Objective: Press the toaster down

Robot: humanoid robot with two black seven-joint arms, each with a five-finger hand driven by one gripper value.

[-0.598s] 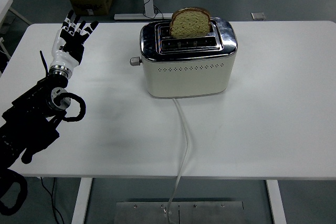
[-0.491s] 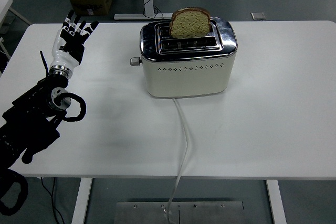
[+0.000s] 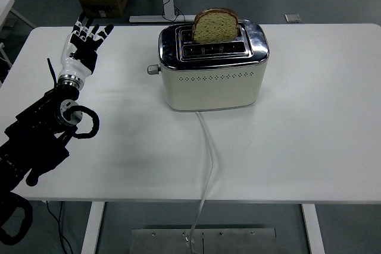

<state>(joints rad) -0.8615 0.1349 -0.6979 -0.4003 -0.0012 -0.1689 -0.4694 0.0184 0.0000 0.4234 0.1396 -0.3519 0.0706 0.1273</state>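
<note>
On the white table I have my left hand up with fingers spread, holding nothing, and the toaster well off to its right, so a hasty sideways reach could knock its small lever or shove the body instead of pressing down.

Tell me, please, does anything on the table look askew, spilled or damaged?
Nothing stands out. The toaster stands upright, a bread slice sits high in its slot, and its white cord runs off the near edge.

Left arm reaching in from the left edge, left hand raised, fingers spread, holding nothing
</note>
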